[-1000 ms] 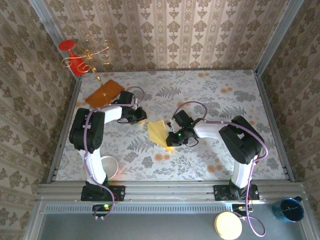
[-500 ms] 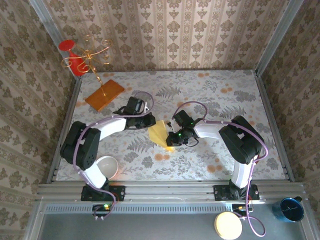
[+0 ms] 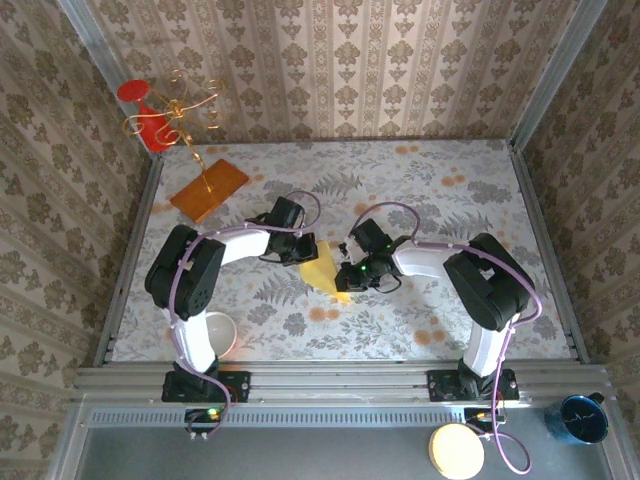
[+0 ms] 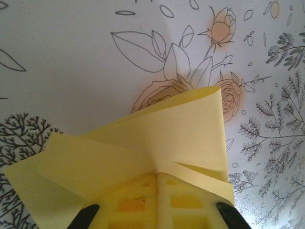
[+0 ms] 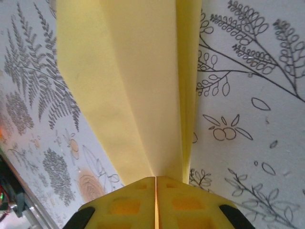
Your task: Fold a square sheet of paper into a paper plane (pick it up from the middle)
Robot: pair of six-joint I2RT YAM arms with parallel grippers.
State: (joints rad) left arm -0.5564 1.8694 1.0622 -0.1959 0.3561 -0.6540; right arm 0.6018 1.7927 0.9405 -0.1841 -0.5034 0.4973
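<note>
The pale-yellow sheet of paper (image 3: 322, 270), creased into a narrow paper plane shape, lies between my two grippers at the middle of the floral table. At its upper-left end, my left gripper (image 3: 303, 250) is shut on it. In the left wrist view the folded paper (image 4: 157, 138) fans out and curls up from the closed yellow pads of the left gripper (image 4: 159, 179). My right gripper (image 3: 349, 272) is shut on the paper's lower-right end. Seen from the right wrist, the long creased paper (image 5: 133, 86) runs straight away from the right gripper (image 5: 156, 179), whose pads meet.
An orange board (image 3: 208, 190) with a gold wire stand (image 3: 180, 110) sits at the back left. A white bowl (image 3: 218, 333) stands by the left arm's base. Off the table, at the near right, are a blue mug (image 3: 580, 418) and a pale round lid (image 3: 456, 450).
My left arm has swung right from near the orange board to the paper and shut on its upper-left end. The right gripper has stayed on the paper.
</note>
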